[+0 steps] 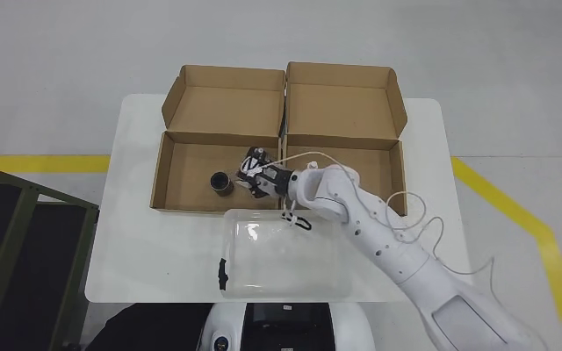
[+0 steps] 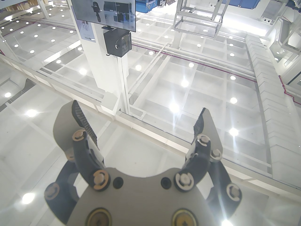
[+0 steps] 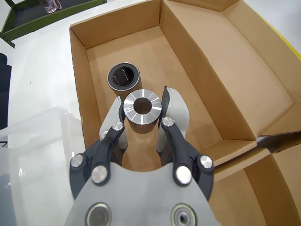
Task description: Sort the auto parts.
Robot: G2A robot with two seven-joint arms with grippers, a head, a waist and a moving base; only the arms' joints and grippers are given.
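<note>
— Where was the metal sleeve point(image 3: 142, 122)?

— Clamped in the right end effector point(image 3: 142, 99). Its fingers point(image 3: 175, 104) were drawn in narrow against the sleeve's two sides, and the bored end faced back toward the wrist.

— And underneath?

— An open cardboard box point(image 3: 183, 55). The end effector hung over its floor, though I couldn't tell whether the sleeve touched the cardboard.

— Anything else in there?

— A black-rimmed cylinder point(image 3: 110, 81) sat just ahead of the fingertips, near the sleeve but apart from it.

— What lay around it?

— A second box point(image 1: 351, 167) stood right beside the first, on the side where the arm came in. A clear plastic tub point(image 1: 281, 254) sat beside the end effector, just outside the box's near wall, on the white surface point(image 1: 132, 219).

— And the left end effector point(image 2: 138, 106)?

— It pointed up at the ceiling point(image 2: 188, 71), toothed fingers point(image 2: 84, 123) spread wide with nothing between them.
</note>
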